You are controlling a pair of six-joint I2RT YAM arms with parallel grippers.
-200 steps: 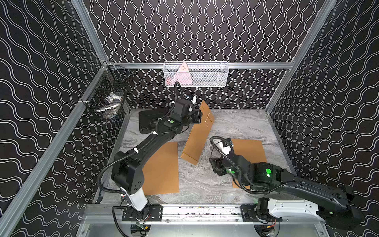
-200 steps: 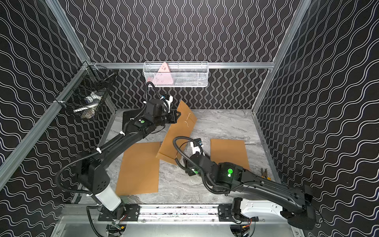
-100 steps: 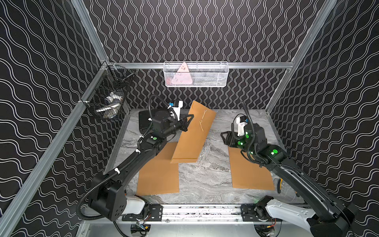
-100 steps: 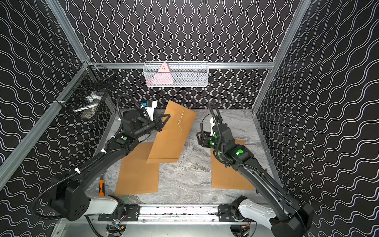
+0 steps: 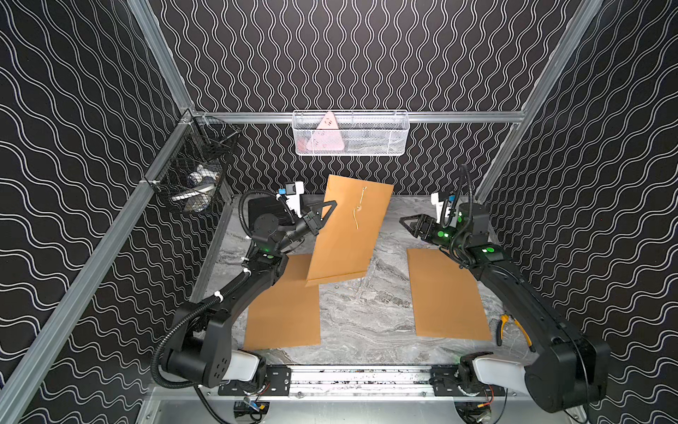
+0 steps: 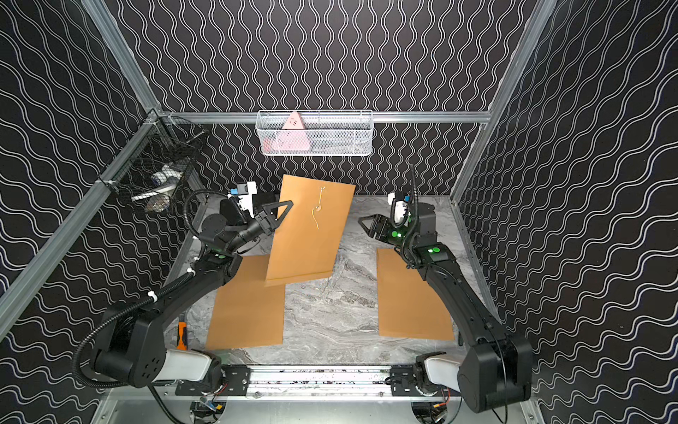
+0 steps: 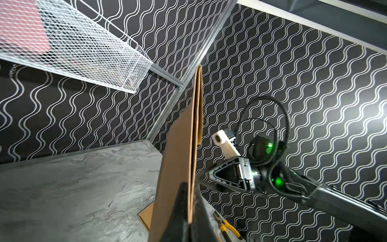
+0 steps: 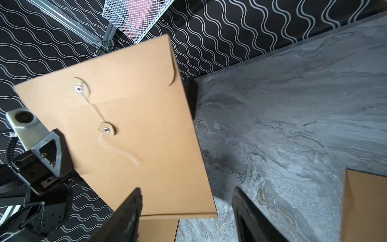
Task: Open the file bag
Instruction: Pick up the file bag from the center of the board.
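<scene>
The file bag (image 5: 348,235) (image 6: 306,235) is a brown kraft envelope held upright above the table's back middle. My left gripper (image 5: 333,203) (image 6: 290,202) is shut on its side edge, and in the left wrist view the fingers (image 7: 182,201) pinch the bag (image 7: 176,167) seen edge-on. The flap lies folded down. A pale string (image 8: 121,150) runs between two round buttons (image 8: 79,88) and its tail hangs loose. My right gripper (image 5: 403,220) (image 6: 361,220) (image 8: 186,192) stands open and empty, right of the bag and apart from it, pointing at it.
Two more brown envelopes lie flat on the marble table, one front left (image 5: 284,304) and one right (image 5: 445,293). A white mesh basket (image 5: 350,134) hangs on the back wall. A black wire basket (image 5: 194,180) hangs at left. Yellow pliers (image 5: 513,326) lie at the right edge.
My left arm has drawn back toward the left and raised the bag more upright. My right arm has swung from low at the table's middle up to the back right, facing the bag.
</scene>
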